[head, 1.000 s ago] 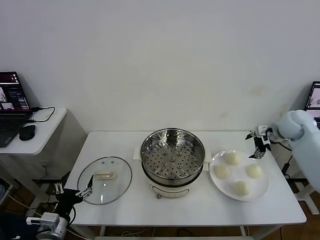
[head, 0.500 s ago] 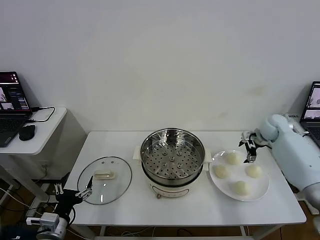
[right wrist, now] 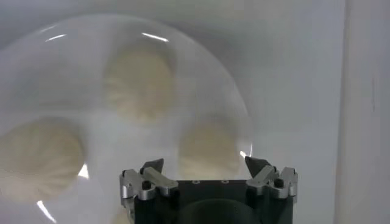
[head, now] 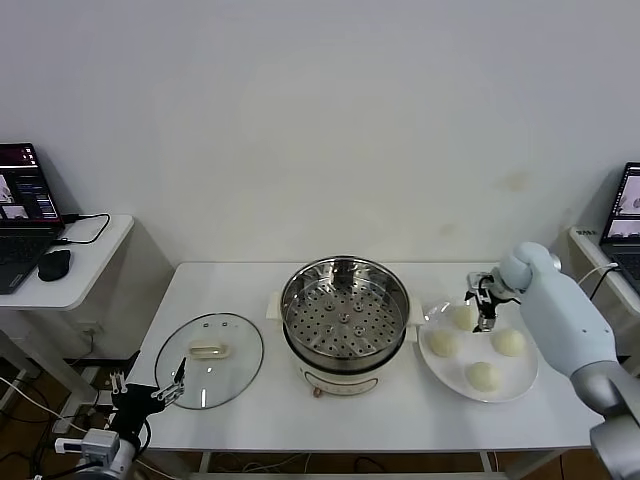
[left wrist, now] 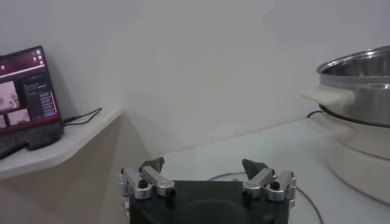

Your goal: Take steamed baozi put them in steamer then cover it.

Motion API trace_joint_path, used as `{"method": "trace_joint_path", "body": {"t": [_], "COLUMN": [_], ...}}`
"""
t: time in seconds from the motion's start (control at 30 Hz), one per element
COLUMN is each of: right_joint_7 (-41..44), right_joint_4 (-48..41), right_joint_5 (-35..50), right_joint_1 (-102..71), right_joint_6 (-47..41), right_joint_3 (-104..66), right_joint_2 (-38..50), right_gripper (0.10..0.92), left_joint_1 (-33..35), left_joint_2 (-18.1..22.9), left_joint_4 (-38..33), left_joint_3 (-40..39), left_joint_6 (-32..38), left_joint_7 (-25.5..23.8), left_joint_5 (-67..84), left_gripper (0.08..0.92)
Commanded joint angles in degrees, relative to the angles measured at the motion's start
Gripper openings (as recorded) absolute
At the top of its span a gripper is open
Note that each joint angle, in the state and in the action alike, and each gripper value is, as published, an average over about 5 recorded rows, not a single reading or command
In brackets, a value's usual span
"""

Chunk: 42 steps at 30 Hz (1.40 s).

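Several cream-white baozi (head: 441, 342) lie on a white plate (head: 528, 372) at the table's right. The steel steamer (head: 345, 320) stands at the centre, uncovered, its perforated tray bare. The glass cover (head: 209, 359) lies flat on the table to its left. My right gripper (head: 484, 300) is open and hovers over the plate's far baozi (head: 463, 317). In the right wrist view that baozi (right wrist: 207, 146) lies between the open fingers of the gripper (right wrist: 204, 163). My left gripper (head: 150, 392) is open and empty, raised at the table's front left corner.
A side table at the far left carries a laptop (head: 22, 200) and a mouse (head: 54, 264). The left wrist view shows the open left gripper (left wrist: 203, 163), the steamer's wall (left wrist: 359, 79) and the laptop (left wrist: 27, 91). Another laptop (head: 625, 205) stands at the right edge.
My right gripper has moved left from the table's right edge to over the plate's far baozi. My left gripper has sunk slightly by the cover.
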<state>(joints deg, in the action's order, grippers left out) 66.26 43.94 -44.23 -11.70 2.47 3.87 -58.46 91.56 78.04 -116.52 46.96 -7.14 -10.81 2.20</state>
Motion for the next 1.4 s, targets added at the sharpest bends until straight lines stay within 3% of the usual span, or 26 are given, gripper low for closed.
{"method": "trace_joint_path", "body": {"t": [0.03, 0.5, 0.87, 1.1, 1.4], "right_joint_7": [-1.8, -3.9, -3.1, -0.5, 6.3], "right_joint_4": [-2.6, -4.3, -3.7, 0.1, 8.1], "right_joint_5": [-1.5, 0.2, 1.8, 7.7, 23.9], "right_joint_1": [0.1, 0.5, 0.3, 1.7, 13.0], "right_joint_6": [0.2, -0.5, -0.7, -1.8, -5.4], "right_joint_3": [-0.9, -1.1, -1.1, -0.8, 10.5], "right_joint_2": [-1.3, -1.8, -0.4, 2.9, 7.6], "right_gripper": [0.823, 0.819, 0.603, 0.590, 0.576], "left_joint_1": [0.0, 0.0, -0.4, -0.7, -1.2], "left_joint_2": [0.1, 0.2, 0.0, 0.4, 0.3], "left_joint_4": [0.1, 0.3, 0.4, 0.4, 0.0], "left_joint_3": [-0.1, -0.2, -0.2, -1.0, -2.2], "left_joint_6": [-0.1, -0.1, -0.1, -0.1, -0.3], "left_joint_7": [0.0, 0.2, 0.2, 0.3, 0.4], "left_joint_5": [-0.1, -0.3, -0.4, -0.8, -1.0], "left_gripper": [0.823, 0.823, 0.823, 0.823, 0.823]}}
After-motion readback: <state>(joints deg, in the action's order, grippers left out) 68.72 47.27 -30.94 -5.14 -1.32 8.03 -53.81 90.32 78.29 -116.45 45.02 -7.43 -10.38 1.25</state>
